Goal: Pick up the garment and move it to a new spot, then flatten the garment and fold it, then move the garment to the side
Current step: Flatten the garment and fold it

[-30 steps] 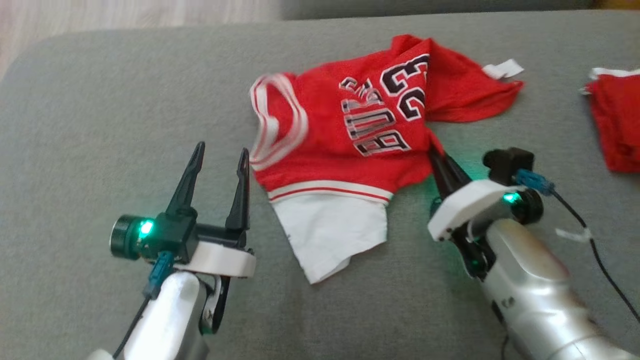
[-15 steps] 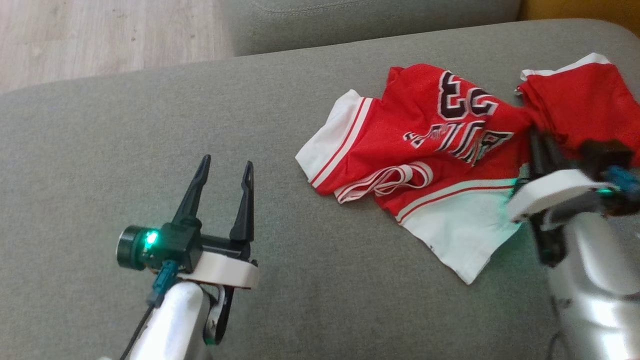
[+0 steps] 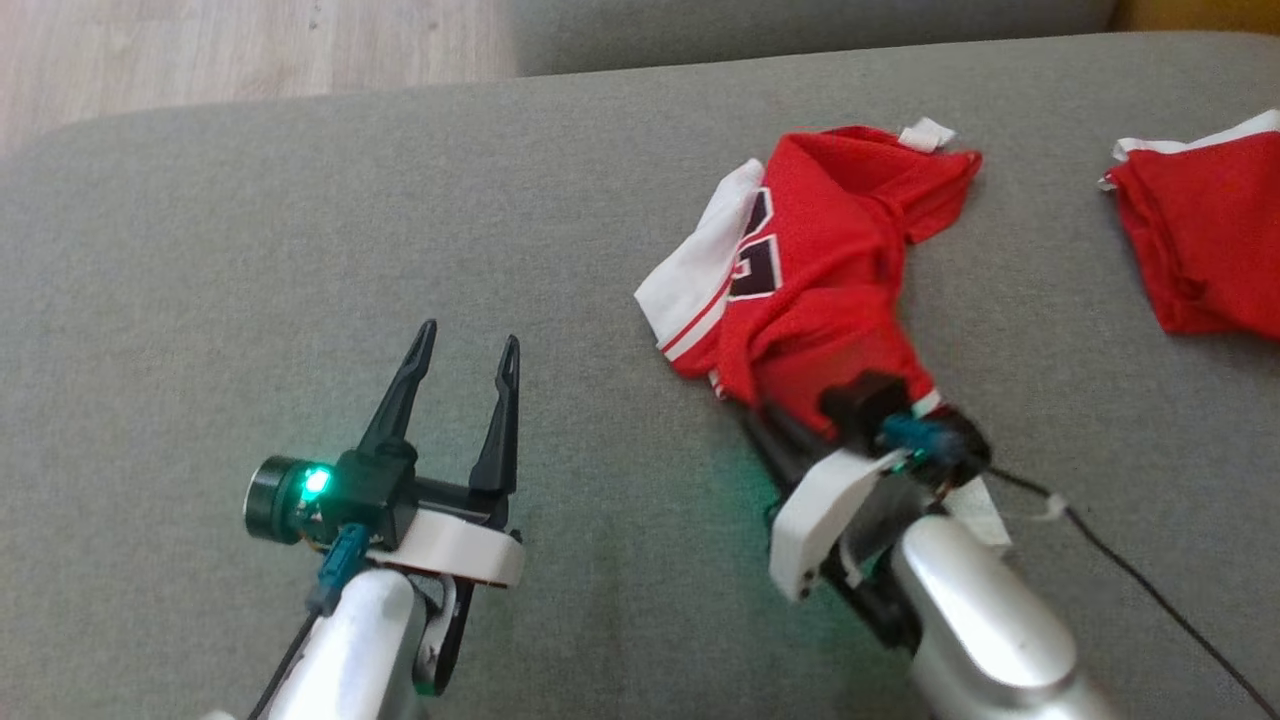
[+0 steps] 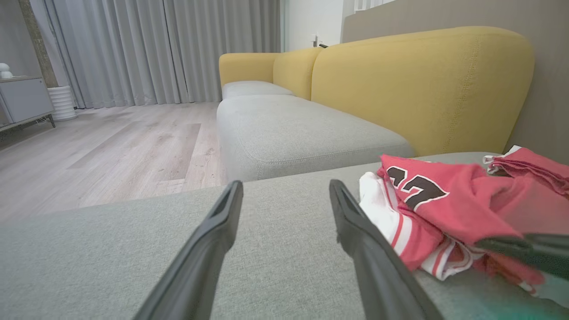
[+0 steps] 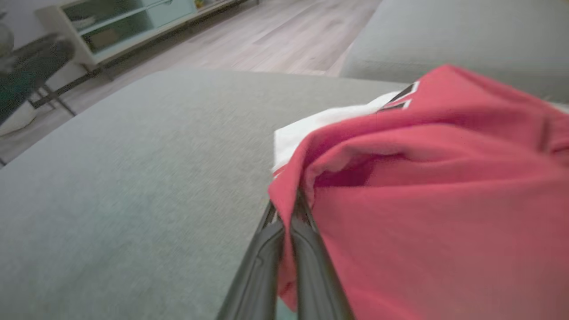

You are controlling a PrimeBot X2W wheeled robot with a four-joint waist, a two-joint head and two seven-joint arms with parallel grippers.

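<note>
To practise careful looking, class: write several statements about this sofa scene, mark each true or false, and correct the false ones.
1. The right end effector is shut on the red jersey. True.
2. The left end effector is shut. False: its fingers stand apart, holding nothing.
3. The red jersey lies flat and spread out. False: it is bunched up on the grey sofa cushion.
4. In the head view, a second red garment lies to the right of the jersey, apart from it. True.
</note>
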